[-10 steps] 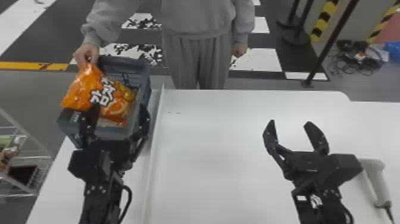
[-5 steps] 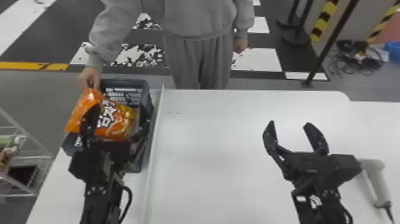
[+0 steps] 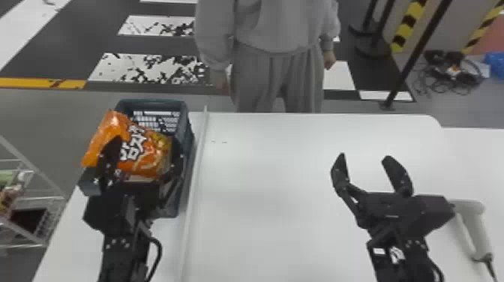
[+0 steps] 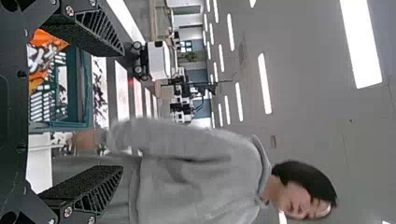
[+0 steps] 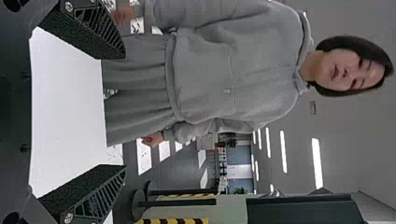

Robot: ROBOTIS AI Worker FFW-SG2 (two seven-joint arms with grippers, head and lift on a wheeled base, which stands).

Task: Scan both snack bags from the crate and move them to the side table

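Snack bag (image 3: 140,140) in crate (image 3: 189,150), far left of white table (image 3: 270,195).
Orange bag hangs partly over crate's left rim. Left gripper (image 3: 146,140) at crate's near end, fingers spread; they overlap bag in head view, so contact hard to judge. Right gripper (image 3: 364,157) above table, fingers spread. Scanner (image 3: 475,221) on table, just right of that arm.
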